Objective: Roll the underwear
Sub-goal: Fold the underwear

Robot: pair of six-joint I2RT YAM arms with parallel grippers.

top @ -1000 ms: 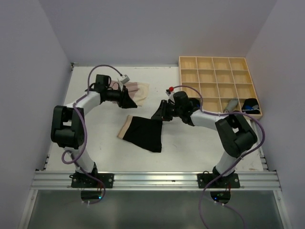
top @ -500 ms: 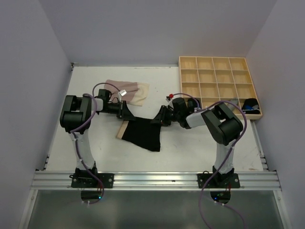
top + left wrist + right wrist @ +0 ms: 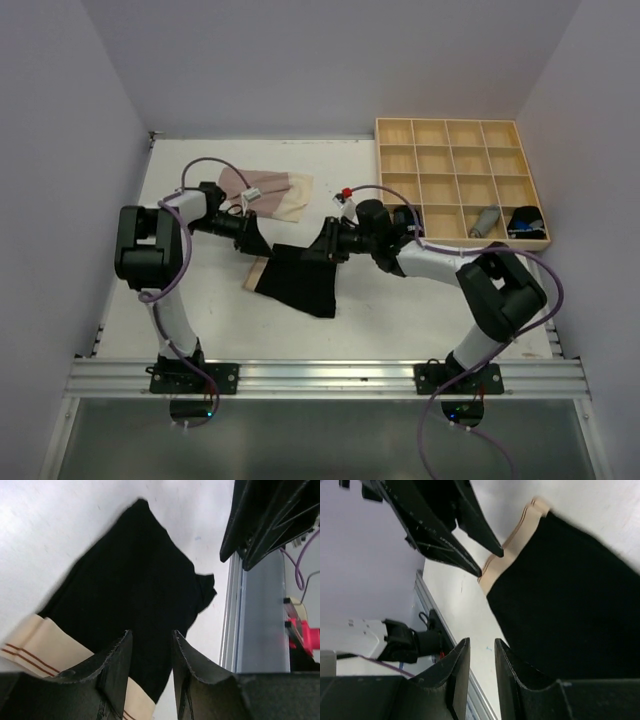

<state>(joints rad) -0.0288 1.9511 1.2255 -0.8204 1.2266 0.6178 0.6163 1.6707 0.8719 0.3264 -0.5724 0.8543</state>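
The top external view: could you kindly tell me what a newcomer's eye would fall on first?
A black underwear with a beige waistband lies flat in the middle, the left pincer and right pincer poised at its two far corners. Behind it lies a pale garment; at the far right sits a wooden tray of square compartments.

Top view: left pincer [image 3: 252, 242] and right pincer [image 3: 323, 245] cover the far corners of the black underwear [image 3: 300, 282]; whether either touches the cloth is unresolvable. Left wrist view: cloth's left edge blurred, waistband partly behind fingers [image 3: 112, 665]. Two items in the tray [image 3: 446, 121] are too small to identify.
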